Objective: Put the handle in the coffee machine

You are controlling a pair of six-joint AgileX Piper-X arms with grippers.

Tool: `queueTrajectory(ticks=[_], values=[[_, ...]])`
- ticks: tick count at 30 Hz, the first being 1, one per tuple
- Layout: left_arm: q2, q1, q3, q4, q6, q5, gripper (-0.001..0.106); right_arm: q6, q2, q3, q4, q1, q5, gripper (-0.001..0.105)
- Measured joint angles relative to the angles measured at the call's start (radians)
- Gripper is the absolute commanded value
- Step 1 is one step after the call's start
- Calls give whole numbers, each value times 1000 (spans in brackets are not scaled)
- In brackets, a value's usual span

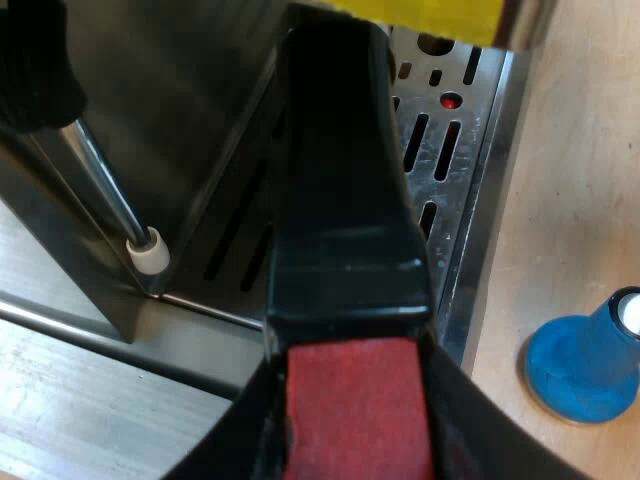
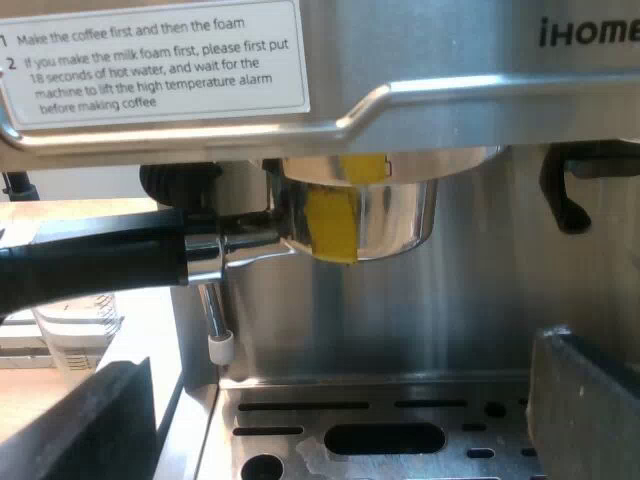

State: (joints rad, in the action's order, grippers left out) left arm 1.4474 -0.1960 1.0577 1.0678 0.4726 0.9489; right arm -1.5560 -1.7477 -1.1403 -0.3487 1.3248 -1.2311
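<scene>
I see the espresso machine [image 2: 400, 330] in brushed, satiny steel, its drip tray [image 1: 480, 175] in shinier, scuffed slotted metal, the holder [image 2: 400, 215] polished almost to a mirror, its handle [image 1: 340, 200] glossy black plastic with a matt red end [image 1: 355, 410], the tamper [image 1: 580, 365] dull blue, and the table [image 1: 570, 220] pale, smooth wood.
</scene>
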Motion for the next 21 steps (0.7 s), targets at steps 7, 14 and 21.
queueTrajectory(ticks=[7,14,21], values=[[0,17,0,-3,-1,0,1,0,0,0,0,0,0,77],[2,29,1,-14,-1,0,1,0,0,0,0,0,0,77],[5,34,1,-51,10,1,1,0,0,0,0,0,0,77]])
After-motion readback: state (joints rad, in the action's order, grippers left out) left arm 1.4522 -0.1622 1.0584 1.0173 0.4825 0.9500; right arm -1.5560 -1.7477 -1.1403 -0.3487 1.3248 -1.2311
